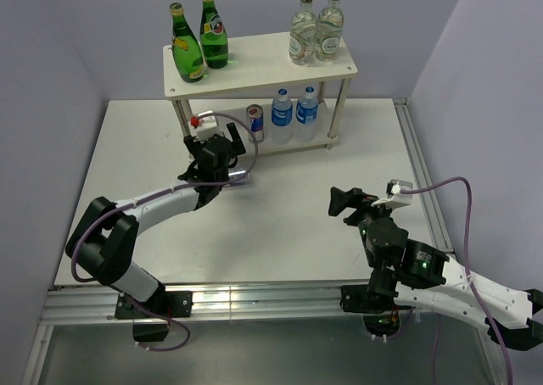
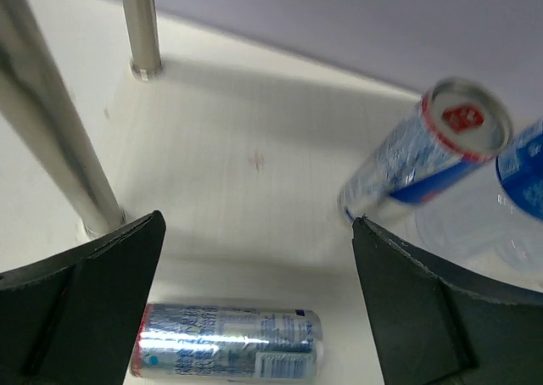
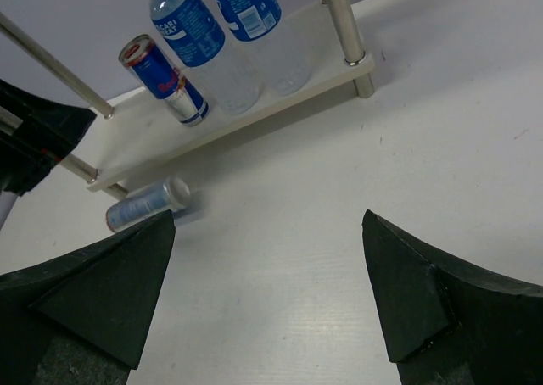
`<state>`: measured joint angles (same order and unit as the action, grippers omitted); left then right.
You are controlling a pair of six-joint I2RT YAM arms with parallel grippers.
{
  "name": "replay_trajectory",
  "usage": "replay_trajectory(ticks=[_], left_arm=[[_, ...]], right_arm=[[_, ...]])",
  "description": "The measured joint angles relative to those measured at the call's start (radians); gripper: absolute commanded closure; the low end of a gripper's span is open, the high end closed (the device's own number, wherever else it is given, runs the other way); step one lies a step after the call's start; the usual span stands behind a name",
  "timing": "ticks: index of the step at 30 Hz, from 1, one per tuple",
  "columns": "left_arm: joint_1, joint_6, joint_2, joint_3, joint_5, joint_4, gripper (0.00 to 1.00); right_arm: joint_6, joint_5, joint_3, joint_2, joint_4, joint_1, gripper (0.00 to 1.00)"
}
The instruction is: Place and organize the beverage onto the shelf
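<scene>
Silver-blue drink can lies sideways on the white counter, just before the white two-tier shelf and its lower board. Left claw hangs above it, wide and empty; right claw, also wide and empty, is over bare counter. Best to pinch across its barrel, then stand it beside the upright can.

The gripper, jaws wide apart, hangs over a lying can at the shelf's front edge. An upright can stands on the shelf beside a bottle.
</scene>
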<state>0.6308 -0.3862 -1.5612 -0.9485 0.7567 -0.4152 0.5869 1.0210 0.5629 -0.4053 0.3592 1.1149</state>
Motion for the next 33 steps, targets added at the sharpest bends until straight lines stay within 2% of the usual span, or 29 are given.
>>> replay_trajectory(ticks=[8,14,18,22,27,33], left_arm=[[0.026,-0.438,0.131,0.033,-0.093,0.335,0.01],[0.159,-0.79,0.316,0.032,-0.146,0.613,0.01],[0.172,-1.032,0.428,0.035,-0.209,0.788,0.01],[0.208,-1.257,0.512,0.033,-0.211,0.988,0.01],[0.259,-1.453,0.482,0.017,-0.261,1.217,0.01],[0.291,-1.559,0.365,0.018,-0.325,1.321,0.01]], right_arm=[[0.0,0.003,0.0,-0.013,0.0,0.0,0.02],[0.0,0.003,0.0,-0.008,0.0,0.0,0.02],[0.007,0.005,0.0,0.011,0.004,0.0,0.02],[0.015,0.007,0.0,0.052,0.01,0.0,0.02],[0.024,0.008,0.0,0.098,0.015,0.0,0.02],[0.036,0.007,-0.001,0.127,0.031,0.0,0.02]])
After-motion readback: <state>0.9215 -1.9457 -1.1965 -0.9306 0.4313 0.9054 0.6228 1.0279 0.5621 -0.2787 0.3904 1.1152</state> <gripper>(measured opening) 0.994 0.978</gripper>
